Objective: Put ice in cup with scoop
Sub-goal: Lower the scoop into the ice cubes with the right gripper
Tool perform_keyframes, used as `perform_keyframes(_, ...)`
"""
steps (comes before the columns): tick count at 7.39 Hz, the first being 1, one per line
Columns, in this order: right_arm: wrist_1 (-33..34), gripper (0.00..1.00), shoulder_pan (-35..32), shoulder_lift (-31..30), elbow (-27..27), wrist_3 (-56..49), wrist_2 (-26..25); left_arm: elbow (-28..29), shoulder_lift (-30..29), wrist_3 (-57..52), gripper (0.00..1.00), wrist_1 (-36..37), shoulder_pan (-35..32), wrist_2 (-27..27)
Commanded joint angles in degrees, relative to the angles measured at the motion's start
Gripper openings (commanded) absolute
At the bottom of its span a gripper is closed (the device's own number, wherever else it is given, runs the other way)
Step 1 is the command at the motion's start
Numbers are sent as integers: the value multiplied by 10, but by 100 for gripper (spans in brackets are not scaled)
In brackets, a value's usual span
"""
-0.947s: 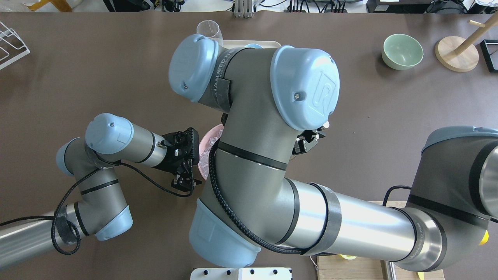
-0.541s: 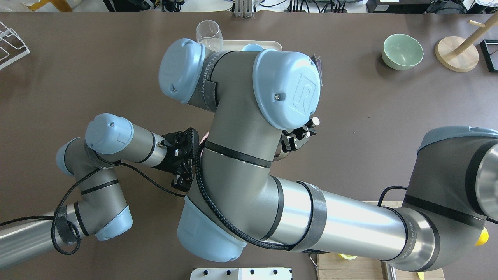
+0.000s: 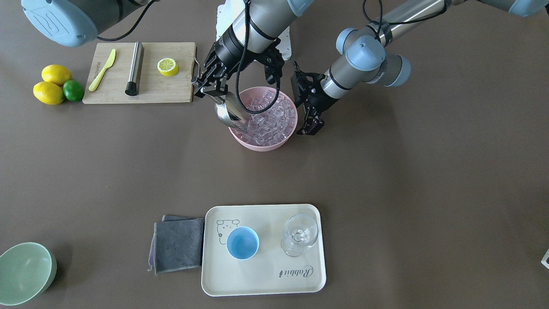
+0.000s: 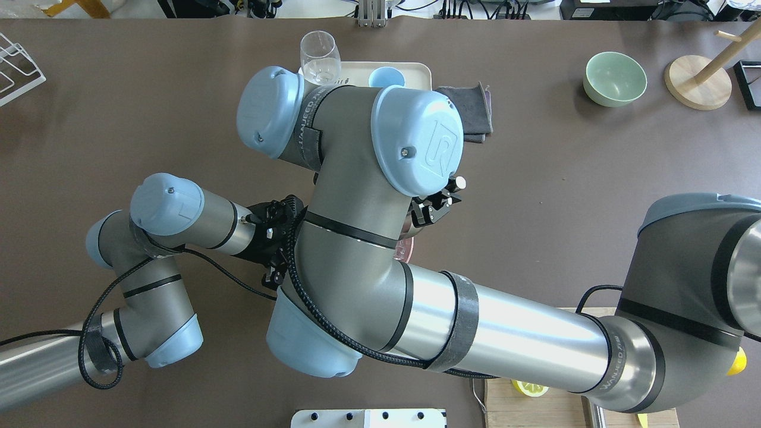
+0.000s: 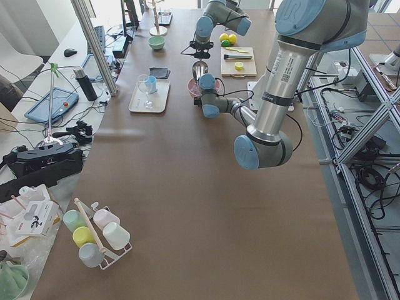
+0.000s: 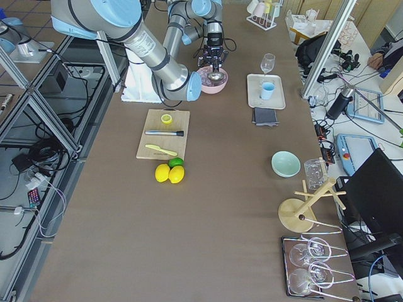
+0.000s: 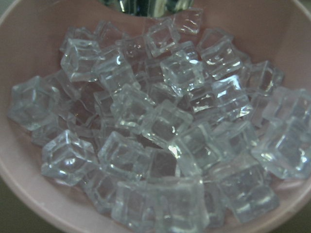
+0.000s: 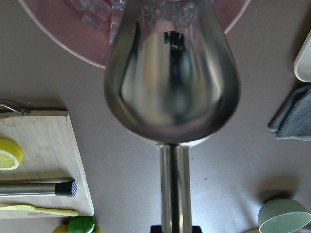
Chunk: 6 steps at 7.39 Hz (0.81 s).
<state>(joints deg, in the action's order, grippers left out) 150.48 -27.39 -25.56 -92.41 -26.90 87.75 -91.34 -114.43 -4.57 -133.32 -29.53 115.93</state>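
The ice [image 3: 270, 118] fills a pink bowl [image 3: 261, 145] and shows close up in the left wrist view [image 7: 160, 126]. My right gripper [image 3: 209, 91] is shut on the handle of the steel scoop [image 3: 227, 113]. The scoop is tilted down, its front edge at the ice on the bowl's side nearest the cutting board. In the right wrist view the scoop's trough [image 8: 172, 82] covers the bowl's rim. My left gripper [image 3: 311, 126] is open and empty beside the bowl's other side. The light-blue cup [image 3: 242, 242] stands empty on a cream tray [image 3: 261, 279].
A clear stemmed glass [image 3: 300, 234] stands on the tray beside the cup. A grey cloth [image 3: 178, 244] lies next to the tray. A cutting board [image 3: 141, 73] holds a steel cylinder, a lemon half and a yellow knife. A green bowl [image 3: 23, 272] sits at the corner.
My right arm has swung to the left in the overhead view with the scoop, uncovering the cup and cloth. The left arm has stayed still.
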Motion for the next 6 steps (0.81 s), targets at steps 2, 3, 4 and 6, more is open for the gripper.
perform_keyframes(2, -27, 0, 15, -2, 10, 8, 0, 0, 0, 0, 99, 0, 0, 0)
perform_keyframes(3, -27, 0, 20, -3, 10, 16, -2, -1, 0, 0, 99, 0, 0, 0)
perform_keyframes(4, -28, 0, 23, -4, 8, 18, -7, 0, 0, 0, 99, 0, 0, 0)
perform_keyframes(6, -48, 0, 25, -26, -20, 18, -10, -1, 0, 0, 99, 0, 0, 0)
